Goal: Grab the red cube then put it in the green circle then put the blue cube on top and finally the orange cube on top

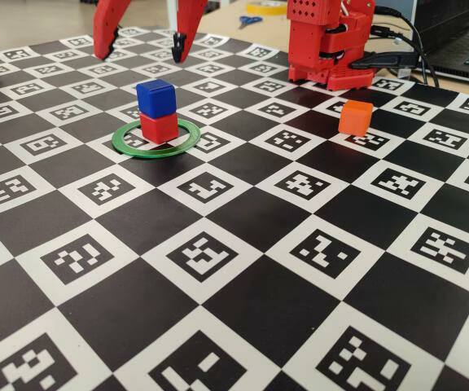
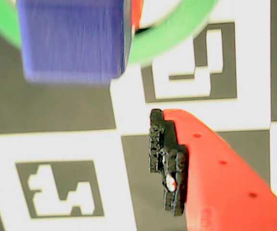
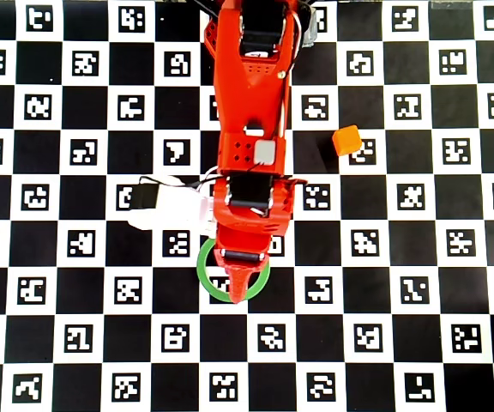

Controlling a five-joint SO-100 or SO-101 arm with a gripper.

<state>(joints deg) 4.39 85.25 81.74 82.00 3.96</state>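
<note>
Here, left of centre in the fixed view, the blue cube point(image 1: 155, 98) sits atop the red cube point(image 1: 159, 128) inside the green circle point(image 1: 155, 136). The orange cube point(image 1: 355, 117) rests apart at right. Behind the stack, the gripper point(image 1: 141, 45) hangs spread and empty above the checkered surface point(image 1: 243, 277).

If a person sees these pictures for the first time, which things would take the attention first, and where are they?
Probably the small tower first: the blue cube sits on the red cube inside the green ring, left of centre in the fixed view. Above and behind it hangs the red gripper, its fingers spread and empty. The orange cube stands alone to the right on the black-and-white checkered mat.
</note>
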